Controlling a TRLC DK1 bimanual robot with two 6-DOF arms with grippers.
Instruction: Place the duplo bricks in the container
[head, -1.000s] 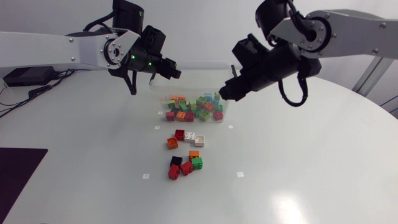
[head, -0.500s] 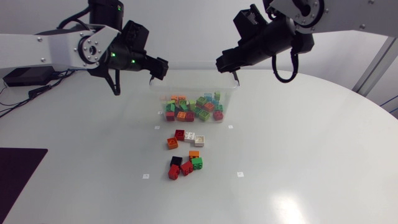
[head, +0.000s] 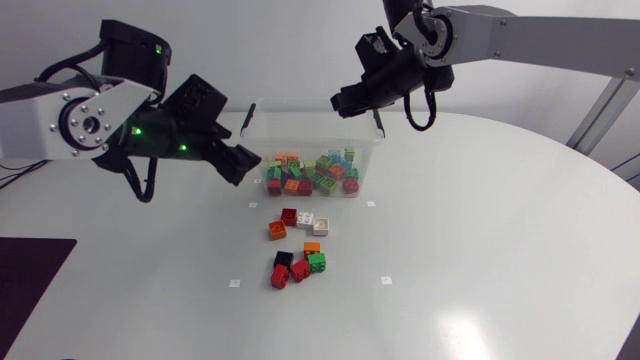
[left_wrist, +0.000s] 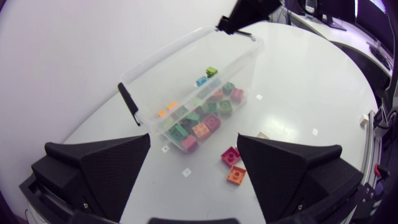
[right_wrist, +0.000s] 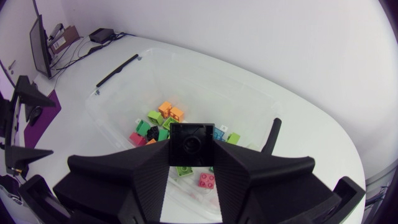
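Nine or so loose duplo bricks (head: 298, 245) left on the white round table (head: 480, 260): red, white, orange, black, green, in two small clusters at 6 o'clock of the clear plastic tub (head: 300, 128). Tub already well stocked with mixed colours.

Right gripper (head: 345, 103) clamped on one black square duplo brick (right_wrist: 191, 143), a finger pressed to each side. Held high over the tub's 12-to-1 o'clock rim, not down between the walls.

Left gripper (head: 240, 163) spread wide, nothing in it, hanging just beside the tub's 9 o'clock wall, well apart from the loose clusters.

Step in hand, by my read: drop-off of the black brick. To do it well:
- Shift toward tub centre first, away from the 12 o'clock rim and the black latch handle (right_wrist: 272, 134) near the fingers. Otherwise risk of a bounce outside.
- Come down to about rim level before letting go. From this height, likely ricochet off the pile.
- Open fully in one go, no half release, to avoid the brick hanging on one finger.
- Lift straight up afterwards, no sideways sweep against the wall. Light tub, probably easy to shove.
- Keep the left arm at 9 o'clock or send it to the 6 o'clock clusters, never over the tub, to avoid crossing the right arm.
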